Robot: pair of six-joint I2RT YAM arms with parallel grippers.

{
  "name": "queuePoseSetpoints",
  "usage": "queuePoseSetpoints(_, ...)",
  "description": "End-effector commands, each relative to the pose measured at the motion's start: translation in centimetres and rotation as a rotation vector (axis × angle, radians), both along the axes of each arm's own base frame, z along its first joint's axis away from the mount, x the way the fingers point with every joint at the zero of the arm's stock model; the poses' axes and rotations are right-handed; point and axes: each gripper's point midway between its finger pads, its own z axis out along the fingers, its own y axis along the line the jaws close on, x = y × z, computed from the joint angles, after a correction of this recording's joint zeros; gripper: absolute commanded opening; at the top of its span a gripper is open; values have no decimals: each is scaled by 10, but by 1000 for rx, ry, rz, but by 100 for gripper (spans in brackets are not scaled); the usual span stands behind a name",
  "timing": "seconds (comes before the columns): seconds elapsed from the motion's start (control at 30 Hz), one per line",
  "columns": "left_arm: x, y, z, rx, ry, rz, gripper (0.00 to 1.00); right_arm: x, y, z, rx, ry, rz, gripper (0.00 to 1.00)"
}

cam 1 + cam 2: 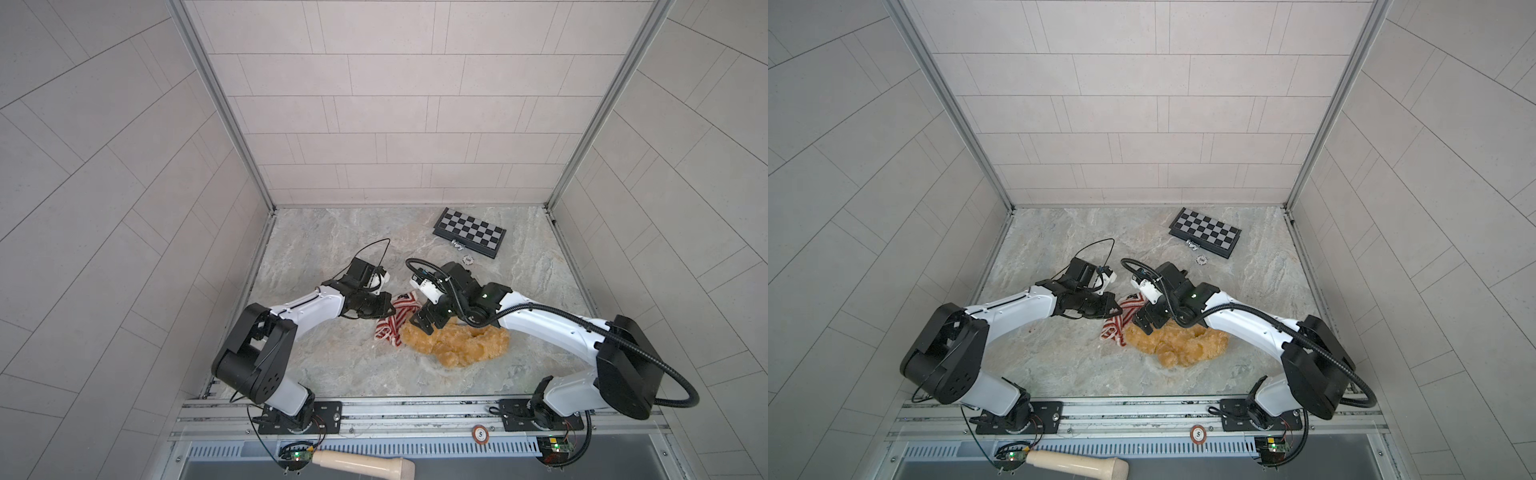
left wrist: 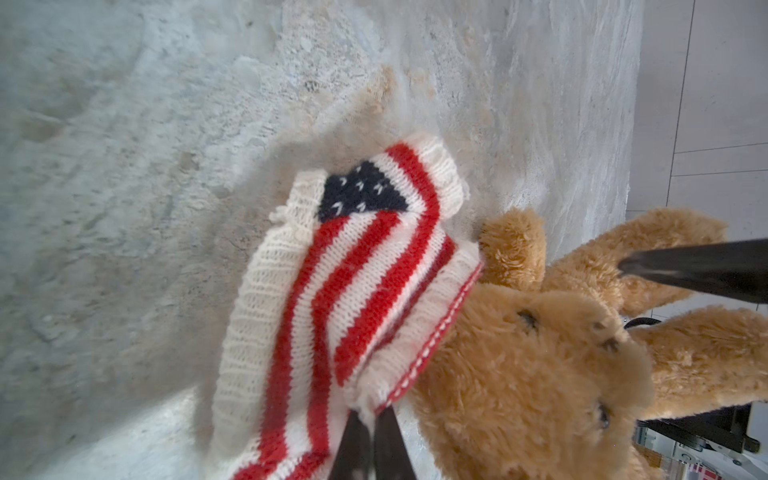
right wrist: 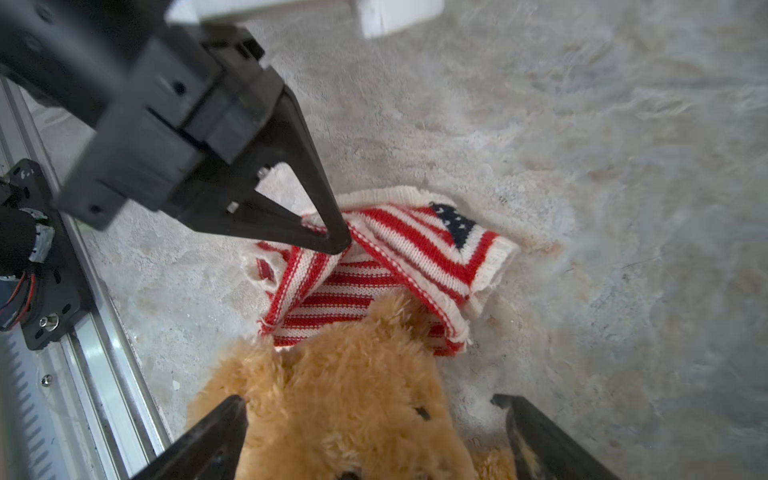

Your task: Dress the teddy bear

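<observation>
The golden-tan teddy bear (image 1: 457,345) (image 1: 1179,345) lies on the marble table in both top views, with its head toward the left arm. A red-and-white striped flag sweater (image 1: 392,320) (image 2: 353,282) (image 3: 415,257) lies crumpled against the bear's head. My left gripper (image 1: 390,309) (image 2: 371,415) is shut on the sweater's white hem beside the head; the right wrist view shows it as well (image 3: 336,245). My right gripper (image 1: 419,326) (image 3: 368,401) is open, one finger on each side of the bear's head (image 3: 353,395) (image 2: 519,374).
A folded chessboard (image 1: 469,237) lies at the back right, with small metal pieces (image 1: 457,246) and a poker chip (image 1: 468,259) in front of it. A wooden handle (image 1: 365,463) and another chip (image 1: 480,435) rest by the front rail.
</observation>
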Motion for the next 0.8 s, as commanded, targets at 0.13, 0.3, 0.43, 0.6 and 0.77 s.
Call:
queuePoseSetpoints(0.13, 1, 3, -9, -38, 48, 31, 0, -28, 20, -20, 65, 141, 158, 99)
queuePoseSetpoints(0.3, 1, 5, -13, -36, 62, 46, 0, -36, 14, -35, 27, 163, 171, 99)
queuePoseSetpoints(0.43, 3, 6, -17, -56, 83, 65, 0, -55, 15, -45, 1, 150, 225, 99)
queuePoseSetpoints(0.6, 4, 4, -18, -61, 89, 57, 0, -65, 18, -47, -47, 54, 288, 99)
queuePoseSetpoints(0.77, 1, 5, -19, -60, 98, 55, 0, -62, 14, -56, -108, 21, 272, 100)
